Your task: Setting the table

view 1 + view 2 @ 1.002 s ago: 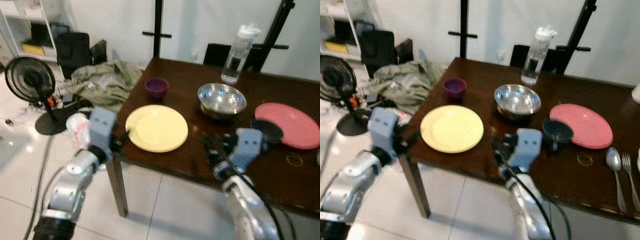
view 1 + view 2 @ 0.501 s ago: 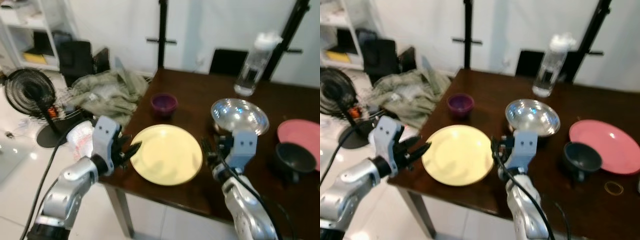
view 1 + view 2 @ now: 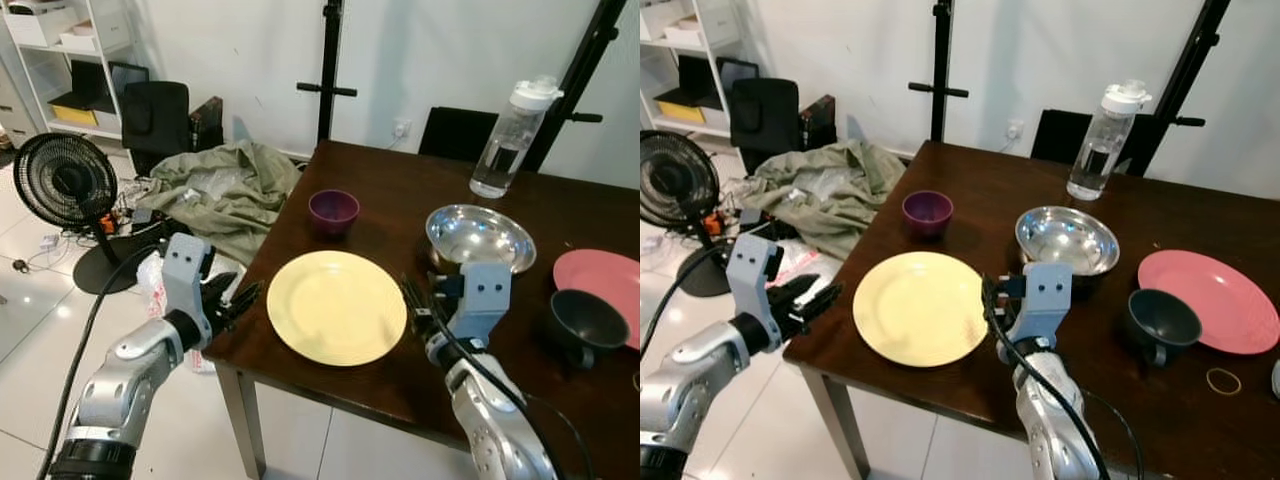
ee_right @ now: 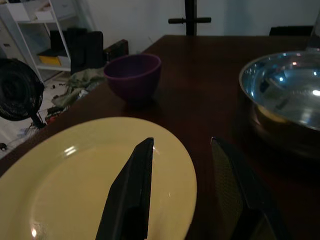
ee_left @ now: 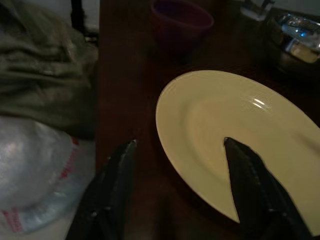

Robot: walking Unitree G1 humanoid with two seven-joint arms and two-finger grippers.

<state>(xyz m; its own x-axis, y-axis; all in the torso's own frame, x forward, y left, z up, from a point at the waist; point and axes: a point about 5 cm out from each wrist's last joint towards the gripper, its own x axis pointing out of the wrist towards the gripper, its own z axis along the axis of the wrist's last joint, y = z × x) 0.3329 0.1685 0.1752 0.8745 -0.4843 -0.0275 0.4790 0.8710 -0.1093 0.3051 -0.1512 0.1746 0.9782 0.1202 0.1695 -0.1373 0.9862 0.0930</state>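
I see the yellow plate (image 3: pixel 336 306) lying flat near the desk's (image 3: pixel 400 205) front left corner, just inside the front edge. My left tool (image 3: pixel 243 297) hangs off the desk's left edge, fingers spread wide and holding nothing; through its wrist camera the plate's near rim sits between the two fingers (image 5: pixel 112 185). My right tool (image 3: pixel 411 296) hovers at the plate's right rim, fingers parted and empty. Behind the plate, toward the left edge, stands the purple bowl (image 3: pixel 333 210). The steel bowl (image 3: pixel 479 236) sits behind my right tool, and the dark cup (image 3: pixel 586 324) and pink plate (image 3: pixel 605 277) lie toward the right edge. A water bottle (image 3: pixel 508 136) stands upright near the back edge.
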